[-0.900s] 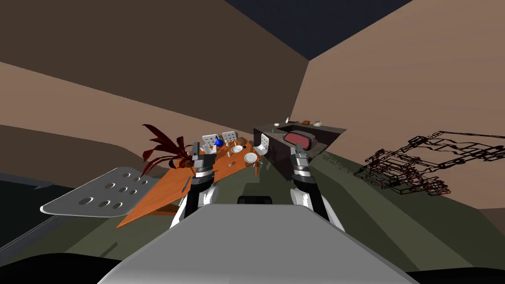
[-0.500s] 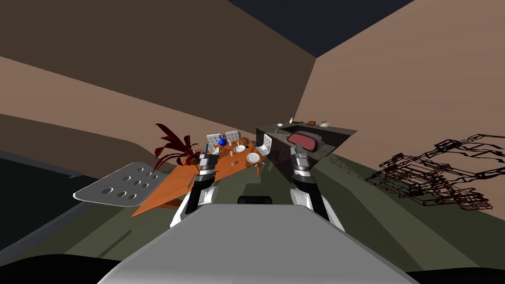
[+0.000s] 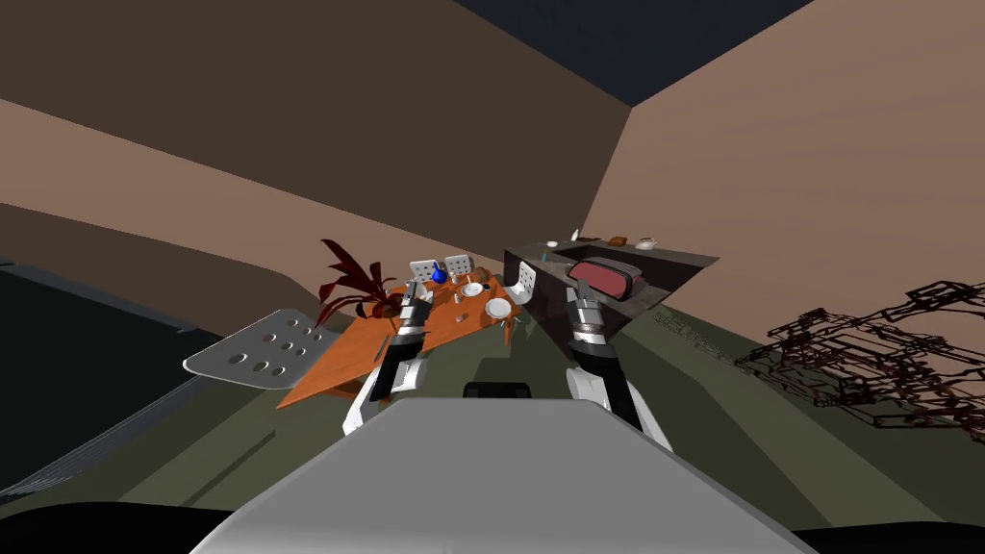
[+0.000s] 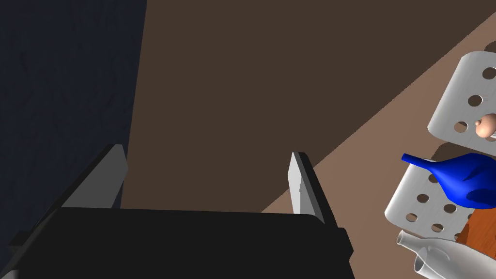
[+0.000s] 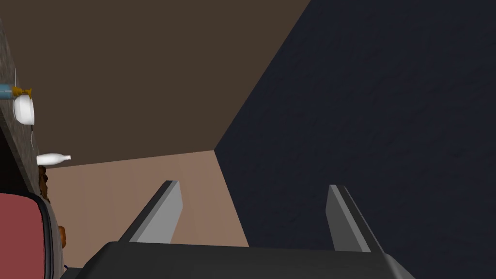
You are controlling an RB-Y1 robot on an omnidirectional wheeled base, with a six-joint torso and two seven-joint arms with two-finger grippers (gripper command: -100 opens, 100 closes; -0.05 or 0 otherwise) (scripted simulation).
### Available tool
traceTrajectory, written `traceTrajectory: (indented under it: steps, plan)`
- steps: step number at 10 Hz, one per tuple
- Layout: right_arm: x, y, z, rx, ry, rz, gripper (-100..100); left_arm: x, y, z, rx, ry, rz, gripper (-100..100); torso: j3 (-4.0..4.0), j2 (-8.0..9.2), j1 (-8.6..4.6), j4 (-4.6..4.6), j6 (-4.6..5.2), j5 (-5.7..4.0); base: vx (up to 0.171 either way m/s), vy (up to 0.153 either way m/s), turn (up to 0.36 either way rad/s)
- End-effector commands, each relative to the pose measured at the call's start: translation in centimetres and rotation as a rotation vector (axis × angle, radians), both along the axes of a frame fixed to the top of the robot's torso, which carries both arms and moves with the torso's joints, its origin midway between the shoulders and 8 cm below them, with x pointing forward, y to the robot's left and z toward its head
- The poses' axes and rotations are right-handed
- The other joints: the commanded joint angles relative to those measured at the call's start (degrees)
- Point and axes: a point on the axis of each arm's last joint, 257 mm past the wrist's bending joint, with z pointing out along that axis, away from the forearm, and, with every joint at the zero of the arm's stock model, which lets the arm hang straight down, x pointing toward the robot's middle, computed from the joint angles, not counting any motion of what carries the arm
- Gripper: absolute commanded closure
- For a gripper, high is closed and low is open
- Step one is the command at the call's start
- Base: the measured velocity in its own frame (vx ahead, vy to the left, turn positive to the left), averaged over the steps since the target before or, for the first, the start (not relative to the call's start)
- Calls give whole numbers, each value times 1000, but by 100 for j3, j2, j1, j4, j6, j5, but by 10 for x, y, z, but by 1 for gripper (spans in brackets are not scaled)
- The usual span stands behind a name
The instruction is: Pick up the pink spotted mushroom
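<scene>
A small pink rounded thing (image 4: 486, 127) peeks in beside a white holed chair back (image 4: 472, 99), past a blue vase (image 4: 467, 180); it is cut off, so I cannot tell its spots. My left gripper (image 3: 415, 289) (image 4: 206, 162) hangs open and empty over the near side of the orange table (image 3: 375, 341), well short of the vase (image 3: 439, 274). The right gripper (image 3: 584, 290) (image 5: 254, 186) is open too, raised in front of the dark counter (image 3: 673, 264).
White plates (image 3: 498, 308), white holed chairs (image 3: 260, 348) and a dark red plant (image 3: 351, 284) crowd the table. A red-cushioned thing (image 3: 604, 276) and small dishes (image 5: 23, 109) sit on the counter. A dark wire frame (image 3: 866, 356) stands at right. Olive floor lies between.
The whole scene has slid right in the head view, so I have turned left. My left forearm has leaned inward toward the table. The right arm keeps its pose.
</scene>
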Motion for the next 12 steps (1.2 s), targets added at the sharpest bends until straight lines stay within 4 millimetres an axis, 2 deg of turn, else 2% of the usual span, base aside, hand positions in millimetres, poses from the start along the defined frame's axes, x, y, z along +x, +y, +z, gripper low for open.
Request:
traceTrajectory:
  steps: [1, 2, 3, 4, 5, 6, 7, 8, 10, 11, 12]
  plan:
    - [0, 0, 0, 0, 0, 0, 0, 11, 6, -20, -15, 65, 6, -100, 0, 0, 0, 0, 0, 0, 15, 20, 71]
    - [0, 0, 0, 0, 0, 0, 0, 19, 10, -34, -27, 104, 10, -100, 0, 0, -1, 0, -2, 0, 18, 24, 147]
    - [0, 0, 0, 0, 0, 0, 0, 21, 11, -37, -29, 119, 12, -100, -1, -2, 0, -1, -2, 0, 13, 15, 39]
    - [0, 0, 0, 0, 0, 0, 0, 29, 16, -53, -41, 163, 17, -100, 0, -1, -3, 0, 0, -1, 13, 22, 79]
    - [0, 0, 0, 0, 0, 0, 0, 30, 16, -56, -43, 175, 19, -100, 0, 0, -2, 0, -2, -1, 14, 16, 40]
    - [0, 0, 0, 0, 0, 0, 0, 39, 21, -72, -56, 222, 25, -100, 0, 0, -4, 0, 0, -1, 19, 17, 68]
    - [0, 0, 0, 0, 0, 0, 0, 40, 21, -75, -57, 233, 27, -100, -1, -2, -3, 0, -1, -1, 19, 12, 39]
    - [0, 0, 0, 0, 0, 0, 0, 48, 26, -94, -72, 289, 35, -100, -1, -2, -6, -1, 0, -1, 24, 14, 70]
    - [0, 0, 0, 0, 0, 0, 0, 57, 31, -115, -87, 354, 45, -100, -4, -7, -4, -1, -1, -1, 27, 12, 80]
    - [0, 0, 0, 0, 0, 0, 0, 63, 35, -132, -100, 402, 52, -100, -3, -5, -5, -1, 0, -1, 22, 13, 56]
    - [0, 0, 0, 0, 0, 0, 0, 64, 36, -136, -102, 416, 55, -100, -2, -3, -4, -1, -1, -1, 18, 9, 34]
